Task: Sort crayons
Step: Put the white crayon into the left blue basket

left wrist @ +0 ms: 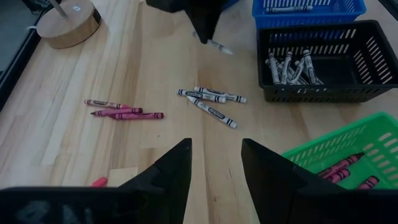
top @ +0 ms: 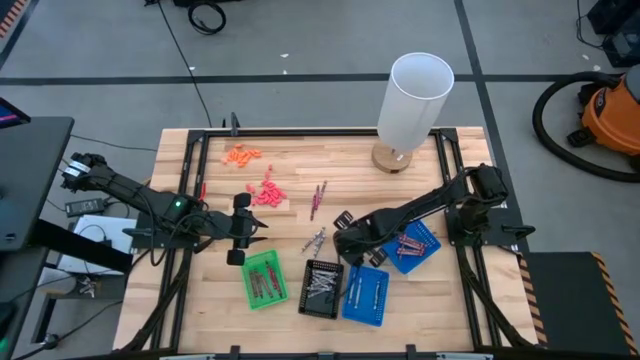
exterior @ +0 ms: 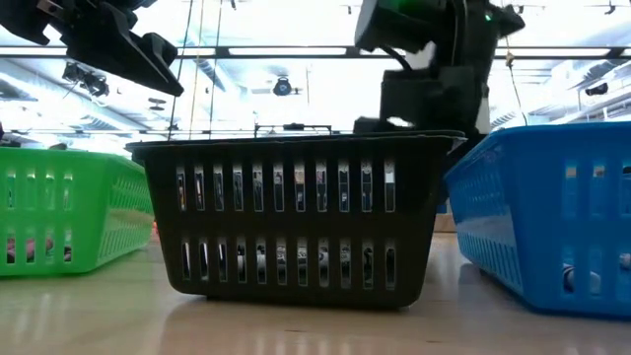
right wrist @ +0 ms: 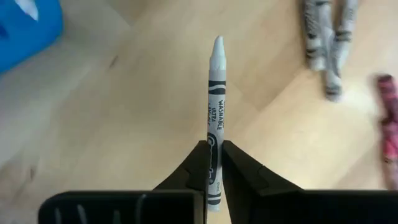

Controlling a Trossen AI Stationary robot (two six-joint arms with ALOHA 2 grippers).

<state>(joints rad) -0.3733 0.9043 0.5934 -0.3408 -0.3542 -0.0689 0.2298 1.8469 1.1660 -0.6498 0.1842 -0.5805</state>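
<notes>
Three trays sit in a row along the table's point(top: 200, 160) near edge: left tray point(top: 264, 279), middle tray point(top: 322, 288), right tray point(top: 365, 295). Loose crayons point(top: 314, 241) lie just behind the middle one; a lamp point(top: 410, 105) stands far back.

light: bright, even overhead | low view: ceiling glare, backlit | right wrist: edges blurred

A white cylinder point(top: 414, 100) on a round wooden base point(top: 393, 158) stands at the far edge of the wooden tabletop point(top: 290, 170). Orange bits point(top: 242, 155) lie well left of the cylinder, with coral-pink bits point(top: 267, 194) nearer it. An orange vacuum point(top: 612, 113) sits on the floor to its right.
</notes>
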